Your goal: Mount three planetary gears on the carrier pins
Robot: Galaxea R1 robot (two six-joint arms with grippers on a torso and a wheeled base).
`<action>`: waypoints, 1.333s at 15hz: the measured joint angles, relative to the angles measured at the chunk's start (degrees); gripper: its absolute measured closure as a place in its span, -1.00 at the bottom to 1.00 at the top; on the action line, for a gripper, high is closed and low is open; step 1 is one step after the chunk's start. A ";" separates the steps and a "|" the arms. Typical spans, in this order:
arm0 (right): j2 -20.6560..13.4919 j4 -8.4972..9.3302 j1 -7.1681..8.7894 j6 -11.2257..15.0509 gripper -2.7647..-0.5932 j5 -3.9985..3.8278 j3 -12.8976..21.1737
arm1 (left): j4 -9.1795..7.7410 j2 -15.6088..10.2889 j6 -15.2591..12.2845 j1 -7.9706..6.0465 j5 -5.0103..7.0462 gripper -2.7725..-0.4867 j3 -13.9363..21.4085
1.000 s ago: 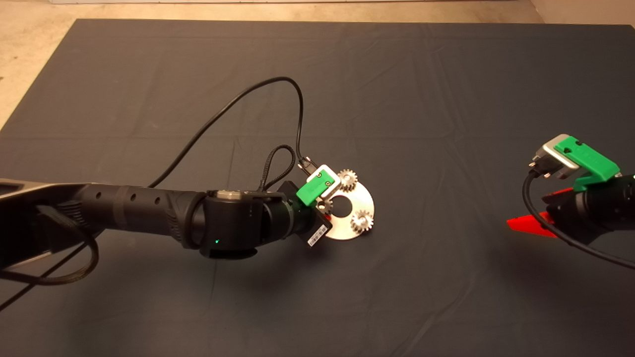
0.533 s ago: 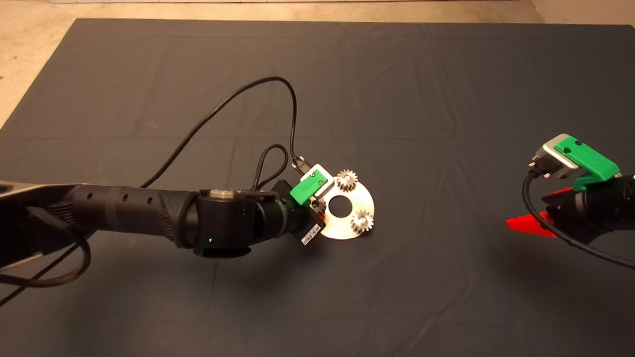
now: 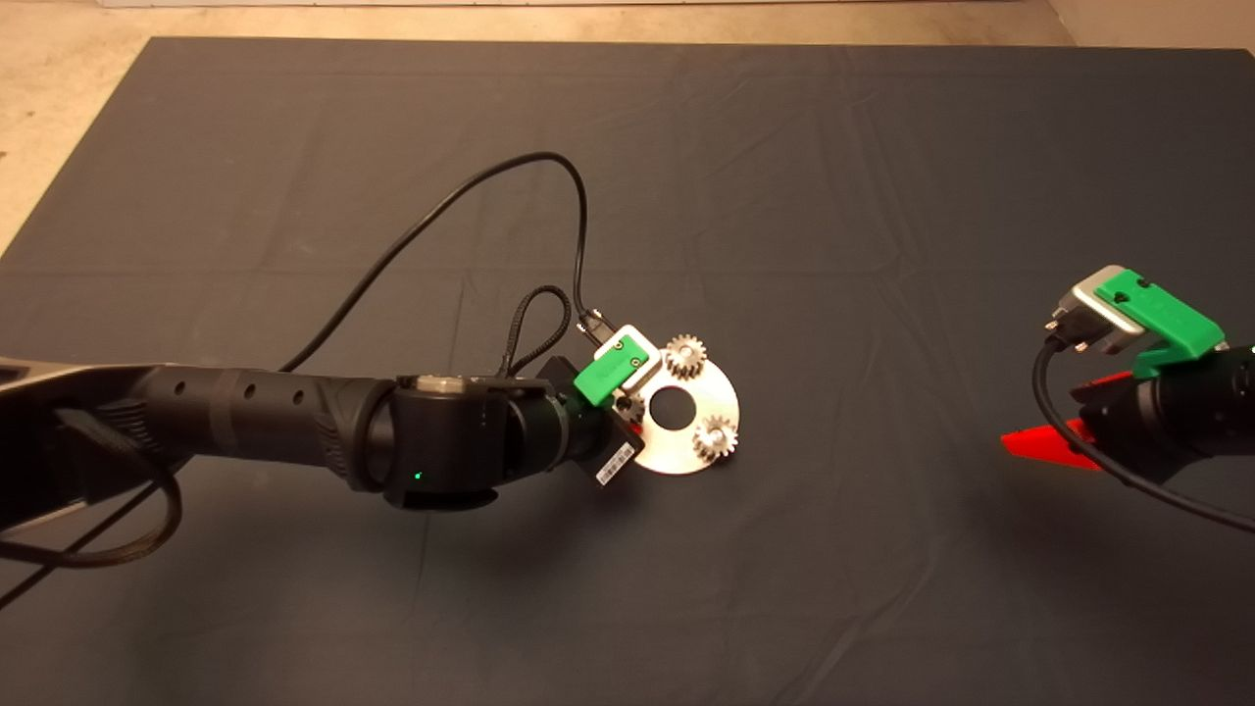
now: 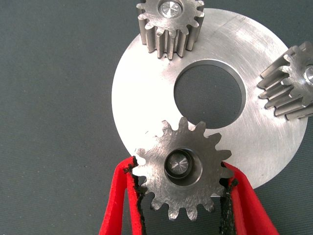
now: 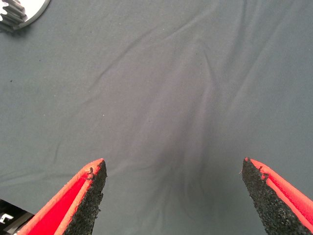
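Mat (image 3: 882,196), dark and creased, covers the table and carries one flat silver disc (image 4: 146,103) with a large centre hole near its middle. Three planetary gears show in the left wrist view. One (image 4: 170,24) sits on its pin at the disc's rim, a second (image 4: 288,83) sits on another pin and is cut off by the picture's edge, and the third gear (image 4: 181,171) lies over the disc's near rim with a pin end (image 4: 178,164) visible inside its bore. Of the three carrier pins, only their silver tips show in the gear centres.

Left gripper (image 4: 181,196) reaches in from the left and is closed narrowly around the third gear, its black pads (image 4: 138,193) pressing the teeth on both sides. Whether that gear sits fully down on the disc cannot be told. From above, the green wrist camera mount (image 3: 613,368) hides only part of this gear.

Right gripper (image 5: 173,188) waits at the mat's right edge, well apart from the disc, its fingers (image 5: 88,196) spread wide over bare cloth, holding nothing.
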 joint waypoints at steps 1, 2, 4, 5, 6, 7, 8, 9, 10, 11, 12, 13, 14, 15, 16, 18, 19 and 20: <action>0.00 0.00 -0.02 0.00 -0.34 -0.02 0.00 | -0.02 0.00 0.00 0.01 -0.01 0.91 0.00; 0.00 0.00 -0.02 0.00 -0.34 0.02 0.00 | -0.02 0.00 0.00 0.03 -0.01 0.91 0.00; 0.00 0.00 0.00 0.00 -0.34 0.00 0.00 | -0.02 0.00 0.00 0.01 -0.01 0.91 0.00; 0.00 0.00 -0.02 0.00 -0.34 0.00 0.00 | -0.02 0.00 0.00 0.03 0.00 0.91 0.00; 0.00 0.00 -0.02 0.00 -0.34 0.00 0.00 | -0.02 0.00 0.00 0.03 0.00 0.91 0.00; 0.00 0.00 0.01 0.00 -0.34 0.00 0.00 | -0.02 0.00 0.00 0.03 -0.01 0.91 0.00; 0.00 0.00 -0.02 0.00 -0.34 0.00 0.00 | -0.02 0.00 0.00 0.02 -0.01 0.91 0.00; 0.00 0.00 -0.02 0.00 -0.34 0.00 0.00 | -0.02 0.00 0.00 0.01 -0.01 0.90 0.00; 0.00 0.00 -0.02 0.00 -0.34 0.02 0.00 | -0.02 -0.02 0.00 0.02 -0.01 0.89 0.00; 0.00 0.00 -0.02 0.00 -0.34 0.02 0.00 | -0.02 -0.01 0.01 0.01 -0.01 0.88 0.00; 0.00 0.00 -0.02 0.00 -0.34 0.02 0.00 | -0.02 -0.01 0.05 0.02 -0.01 0.86 0.00; 0.00 0.00 -0.01 0.00 -0.34 0.02 0.00 | -0.02 0.00 0.05 0.02 -0.01 0.79 0.00; 0.00 0.00 -0.01 0.00 -0.34 0.02 0.00 | -0.02 0.00 0.05 0.03 -0.01 0.79 0.00; 0.00 0.00 -0.01 0.00 -0.34 0.01 0.00 | -0.02 0.00 0.05 0.03 -0.01 0.79 0.00; 0.00 0.00 -0.02 0.00 -0.34 0.00 0.00 | -0.02 -0.02 0.05 0.03 -0.01 0.79 0.00; 0.00 0.00 -0.02 0.00 -0.34 0.02 0.00 | -0.02 0.00 0.05 0.03 -0.02 0.70 0.00; 0.00 0.00 -0.02 0.00 -0.34 0.02 0.00 | -0.02 0.00 0.07 0.03 -0.01 0.70 0.00; 0.00 0.00 -0.02 0.00 -0.34 0.02 0.00 | -0.02 0.00 0.07 0.03 -0.04 0.65 0.00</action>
